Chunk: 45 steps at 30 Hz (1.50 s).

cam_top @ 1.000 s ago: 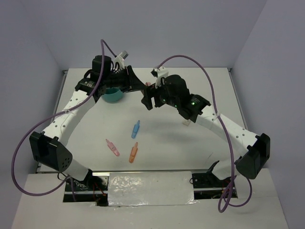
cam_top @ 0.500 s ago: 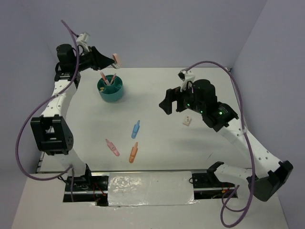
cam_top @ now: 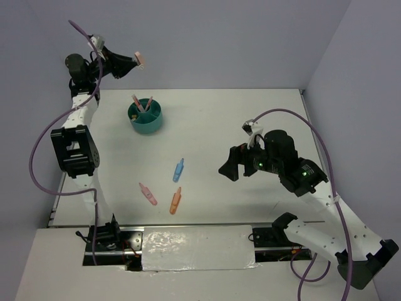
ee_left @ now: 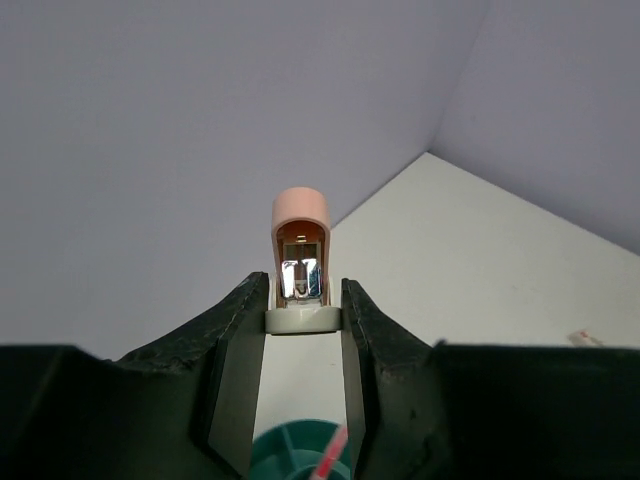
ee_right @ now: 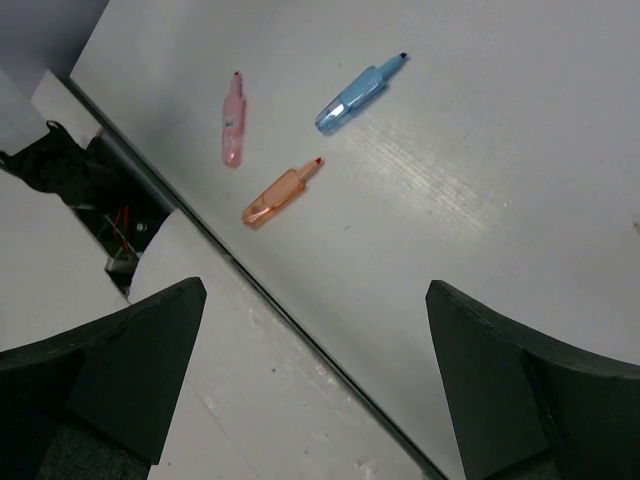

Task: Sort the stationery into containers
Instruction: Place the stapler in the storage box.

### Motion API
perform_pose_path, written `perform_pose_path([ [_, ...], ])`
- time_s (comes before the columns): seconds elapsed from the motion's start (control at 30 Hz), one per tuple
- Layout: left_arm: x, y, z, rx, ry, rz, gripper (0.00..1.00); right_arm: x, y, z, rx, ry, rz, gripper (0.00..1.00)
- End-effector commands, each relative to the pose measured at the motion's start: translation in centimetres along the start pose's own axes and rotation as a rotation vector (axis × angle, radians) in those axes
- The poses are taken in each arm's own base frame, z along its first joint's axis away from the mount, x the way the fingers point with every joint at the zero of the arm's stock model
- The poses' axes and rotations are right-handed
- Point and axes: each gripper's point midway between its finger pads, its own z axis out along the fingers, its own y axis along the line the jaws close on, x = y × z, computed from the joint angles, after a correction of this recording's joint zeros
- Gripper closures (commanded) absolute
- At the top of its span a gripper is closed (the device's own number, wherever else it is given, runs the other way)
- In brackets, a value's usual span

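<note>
My left gripper [cam_top: 134,61] is raised high at the far left, above and behind the teal organiser [cam_top: 145,117], and is shut on a small pink-and-white clip-like piece [ee_left: 300,215]. In the left wrist view the piece's white base sits between my jaws [ee_left: 305,312], and the organiser's rim [ee_left: 285,452] shows below. Two pens [cam_top: 135,101] stand in the organiser. A blue marker [cam_top: 178,169], a pink marker [cam_top: 148,194] and an orange marker [cam_top: 175,200] lie on the table. My right gripper [cam_top: 228,168] hovers open to their right, holding nothing. Its wrist view shows the blue [ee_right: 358,95], pink [ee_right: 233,122] and orange [ee_right: 280,193] markers ahead of the wide-spread gripper [ee_right: 315,295].
The table's near edge [ee_right: 290,318] runs diagonally under my right gripper, with a dark gap and a white front panel [cam_top: 197,246] beyond it. Purple walls close the back and sides. Cables loop from both arms.
My left arm drew back from my right gripper and swung to the far left with the pink piece. My right arm drew back toward the near right and its jaws opened wide.
</note>
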Motion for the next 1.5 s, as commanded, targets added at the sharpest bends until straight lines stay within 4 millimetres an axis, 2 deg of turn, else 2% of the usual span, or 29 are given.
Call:
perform_pose_path([
  [0.0,-2.9,1.3,0.2,0.018,-0.036,0.237,1.00,0.9,1.3,-1.3,-0.052,0.031,0.011,0.00],
  [0.17,0.9,4.4,-0.9,-0.001,0.034,0.194,0.98,1.2,1.6,-2.5,-0.042,0.058,0.017,0.00],
  [0.3,4.0,5.5,-1.6,-0.012,0.103,0.176,0.97,1.4,1.7,-2.7,-0.038,0.069,0.044,0.00],
  [0.47,6.4,6.2,-2.6,-0.035,0.128,0.188,0.96,2.0,1.9,-2.2,-0.053,0.083,0.099,0.00],
  [0.57,7.8,6.5,-3.0,-0.007,0.123,0.105,0.95,2.0,2.3,-1.9,-0.072,0.079,0.129,0.00],
  [0.87,11.9,5.6,-3.9,0.061,0.138,0.020,0.92,1.7,2.2,-1.9,-0.044,0.063,0.137,0.00],
  [1.0,11.8,5.4,-4.2,0.076,0.126,0.008,0.92,2.1,2.0,-2.1,-0.036,0.059,0.147,0.00],
  [1.13,12.1,6.0,-4.4,0.069,0.131,-0.011,0.89,3.3,1.4,-2.0,-0.012,0.080,0.162,0.00],
  [1.37,13.3,6.4,-5.0,0.053,0.168,-0.039,0.84,3.4,1.3,-2.3,-0.002,0.062,0.172,0.00],
  [1.47,12.7,6.8,-5.1,0.035,0.156,-0.040,0.83,3.5,1.3,-2.2,-0.006,0.058,0.181,0.00],
])
